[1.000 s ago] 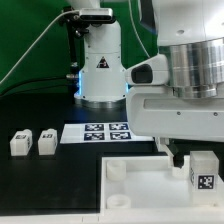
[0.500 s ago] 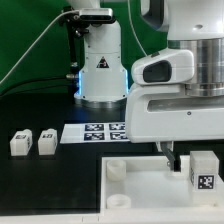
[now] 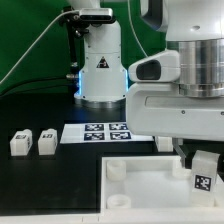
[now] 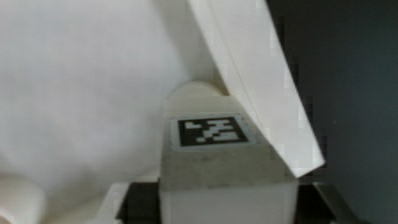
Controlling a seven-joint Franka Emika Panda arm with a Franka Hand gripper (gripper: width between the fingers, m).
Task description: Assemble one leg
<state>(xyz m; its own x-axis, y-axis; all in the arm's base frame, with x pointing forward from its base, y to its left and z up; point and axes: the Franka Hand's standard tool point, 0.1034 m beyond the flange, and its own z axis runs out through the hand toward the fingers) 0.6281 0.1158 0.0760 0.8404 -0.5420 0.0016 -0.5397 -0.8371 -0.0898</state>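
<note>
My gripper (image 3: 200, 160) is shut on a leg (image 3: 203, 174), a small white post with a square tag on its face. I hold it upright over the large white tray (image 3: 140, 185), near the tray's near corner at the exterior view's right. In the wrist view the leg (image 4: 222, 150) fills the space between my two dark fingers (image 4: 143, 205), with the tray's raised rim (image 4: 249, 70) running right beside it. Two more legs (image 3: 19, 143) (image 3: 46, 141) lie on the black table at the exterior view's left.
The marker board (image 3: 105, 131) lies behind the tray. The arm's white base (image 3: 102, 60) stands at the back. The tray has round corner sockets (image 3: 117, 169) on its left side. A cable runs along the back left.
My gripper has closed on the leg. The two loose legs have not moved.
</note>
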